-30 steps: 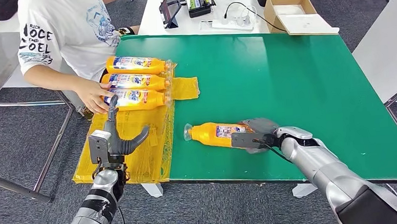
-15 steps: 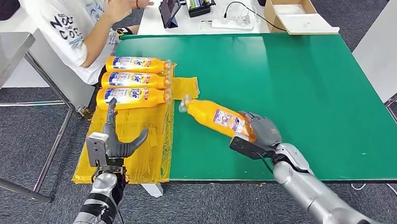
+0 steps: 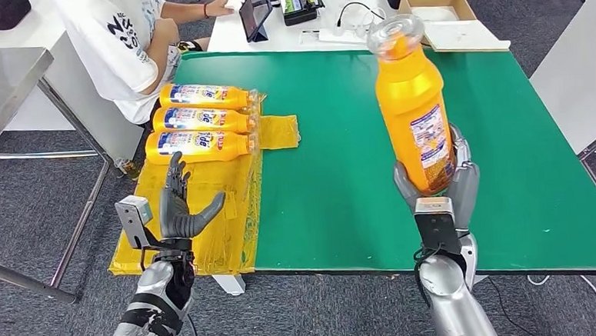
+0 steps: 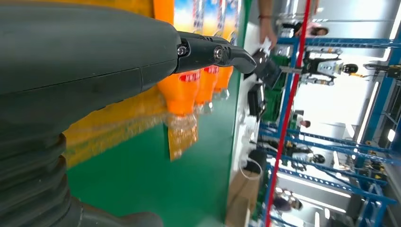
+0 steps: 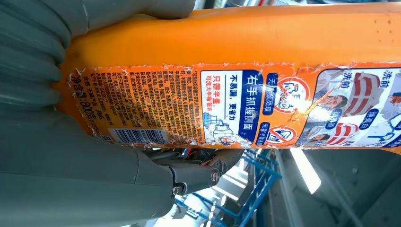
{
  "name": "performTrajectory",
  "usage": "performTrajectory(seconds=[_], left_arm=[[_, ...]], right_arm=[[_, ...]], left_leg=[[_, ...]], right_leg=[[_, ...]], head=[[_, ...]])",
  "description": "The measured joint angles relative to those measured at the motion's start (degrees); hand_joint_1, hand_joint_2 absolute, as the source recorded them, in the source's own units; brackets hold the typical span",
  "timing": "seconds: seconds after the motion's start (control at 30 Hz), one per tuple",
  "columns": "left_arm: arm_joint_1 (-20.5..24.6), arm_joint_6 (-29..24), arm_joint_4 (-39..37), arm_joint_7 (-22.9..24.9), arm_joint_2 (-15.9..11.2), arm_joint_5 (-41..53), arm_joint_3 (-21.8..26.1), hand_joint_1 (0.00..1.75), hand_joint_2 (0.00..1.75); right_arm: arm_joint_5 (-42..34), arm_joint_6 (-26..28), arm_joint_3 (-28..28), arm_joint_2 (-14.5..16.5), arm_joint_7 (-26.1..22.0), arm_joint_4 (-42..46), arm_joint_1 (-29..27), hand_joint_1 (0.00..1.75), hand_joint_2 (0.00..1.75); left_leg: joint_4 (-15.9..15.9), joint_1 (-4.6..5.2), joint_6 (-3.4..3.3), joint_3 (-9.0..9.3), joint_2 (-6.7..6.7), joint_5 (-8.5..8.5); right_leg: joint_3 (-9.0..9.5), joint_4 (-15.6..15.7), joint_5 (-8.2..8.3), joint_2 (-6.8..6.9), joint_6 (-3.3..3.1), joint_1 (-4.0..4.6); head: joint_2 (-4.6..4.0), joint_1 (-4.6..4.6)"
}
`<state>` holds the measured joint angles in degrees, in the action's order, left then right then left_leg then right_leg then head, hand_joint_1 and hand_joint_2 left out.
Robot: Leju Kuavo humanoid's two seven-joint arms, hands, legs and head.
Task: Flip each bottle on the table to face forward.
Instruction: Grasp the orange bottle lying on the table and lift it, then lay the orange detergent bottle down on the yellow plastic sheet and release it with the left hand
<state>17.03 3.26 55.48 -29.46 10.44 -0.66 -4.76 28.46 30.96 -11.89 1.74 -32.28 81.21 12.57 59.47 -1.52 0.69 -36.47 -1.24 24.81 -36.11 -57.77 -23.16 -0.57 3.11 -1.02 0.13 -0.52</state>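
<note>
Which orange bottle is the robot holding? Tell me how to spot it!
Find the green table. Above its near edge, the robot's right hand holds one orange bottle upright, cap on top. The other three bottles lie flat, side by side, on yellow plastic at the table's left.

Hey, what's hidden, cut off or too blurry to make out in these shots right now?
- Tall orange plastic bottle held by the right hand: in the head view the fingers hide its base.
- Three lying orange bottles: blurred in the left wrist view, partly hidden by the left hand.
- Small print on the label: too small.

head view high above green table (image 3: 339,135), wrist views close
</note>
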Motion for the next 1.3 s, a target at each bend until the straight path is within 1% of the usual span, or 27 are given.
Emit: performTrajectory(seconds=[0.1, 0.2, 0.27, 0.37, 0.5, 0.7, 0.97, 1.17, 1.3], left_arm=[[-0.03, 4.55, 0.04, 2.29, -0.03, -2.83, -0.47, 0.0, 1.75], [-0.05, 10.98, -0.31, 4.26, -0.21, -5.89, -1.98, 0.0, 1.75], [-0.02, 14.95, -0.84, 4.57, -0.43, -7.67, -3.33, 0.0, 1.75], [0.06, 19.15, -1.62, 4.64, -0.93, -9.86, -5.24, 0.0, 1.75], [0.4, 24.16, -2.57, 4.69, -1.8, -12.33, -7.92, 0.0, 1.75], [1.2, 25.83, -3.68, 4.58, -2.81, -13.33, -10.91, 0.0, 1.75], [2.06, 27.66, -4.56, 5.61, -3.68, -15.87, -13.07, 0.0, 1.75], [3.14, 29.84, -5.85, 6.86, -4.13, -19.73, -14.55, 0.0, 1.75], [3.67, 31.06, -6.58, 7.55, -4.39, -21.53, -15.28, 0.0, 1.75]], right_arm=[[-2.95, -1.57, 1.16, 1.09, -1.56, 0.54, -1.06, 1.74, 1.75], [-4.68, -4.56, 1.43, 2.29, -3.34, -0.76, -1.84, 1.75, 1.75], [-4.87, -6.06, 1.26, 3.31, -4.99, -3.32, -2.0, 1.75, 1.75], [-4.58, -7.16, 0.34, 4.96, -6.95, -8.15, -2.19, 1.74, 1.75], [-3.89, -8.11, -2.65, 7.12, -7.47, -15.48, -2.03, 1.73, 1.75], [-4.37, -7.47, -8.44, 9.54, -7.55, -24.01, -0.94, 1.74, 1.75], [-4.79, -7.09, -13.23, 11.37, -7.57, -30.95, 1.06, 1.75, 1.75], [-5.34, -5.35, -17.43, 12.52, -7.56, -37.22, 2.94, 1.75, 1.75], [-5.61, -4.51, -19.26, 12.97, -7.57, -40.1, 3.64, 1.75, 1.75]], left_leg=[[0.0, -0.02, 0.0, 0.0, 0.0, 0.0], [-0.01, -0.03, 0.01, -0.01, 0.01, 0.0], [-0.01, -0.03, 0.01, -0.01, 0.01, 0.01], [-0.01, -0.04, 0.01, -0.04, 0.01, 0.01], [-0.02, -0.06, 0.01, -0.05, 0.01, 0.0], [-0.02, -0.06, 0.03, -0.05, 0.0, -0.01], [-0.02, -0.06, 0.03, -0.05, 0.01, -0.01], [-0.02, -0.07, 0.03, -0.05, 0.01, -0.02], [-0.02, -0.06, 0.03, -0.06, 0.01, -0.02]], right_leg=[[0.0, -0.01, 0.0, 0.0, 0.0, 0.02], [-0.01, -0.02, 0.0, -0.01, -0.01, 0.03], [-0.02, -0.02, -0.01, -0.02, -0.01, 0.03], [-0.03, -0.02, -0.02, -0.02, -0.02, 0.04], [-0.03, -0.02, -0.02, -0.02, -0.02, 0.05], [-0.04, -0.02, -0.02, -0.01, -0.02, 0.05], [-0.05, -0.02, -0.02, -0.02, -0.02, 0.05], [-0.06, -0.03, -0.02, -0.02, -0.02, 0.05], [-0.06, -0.03, -0.02, -0.02, -0.02, 0.05]], head=[[0.0, 0.0], [0.0, 0.01], [0.0, 0.01], [0.0, 0.01], [0.0, 0.01], [0.0, 0.01], [0.0, 0.01], [0.0, 0.02], [0.0, 0.02]])
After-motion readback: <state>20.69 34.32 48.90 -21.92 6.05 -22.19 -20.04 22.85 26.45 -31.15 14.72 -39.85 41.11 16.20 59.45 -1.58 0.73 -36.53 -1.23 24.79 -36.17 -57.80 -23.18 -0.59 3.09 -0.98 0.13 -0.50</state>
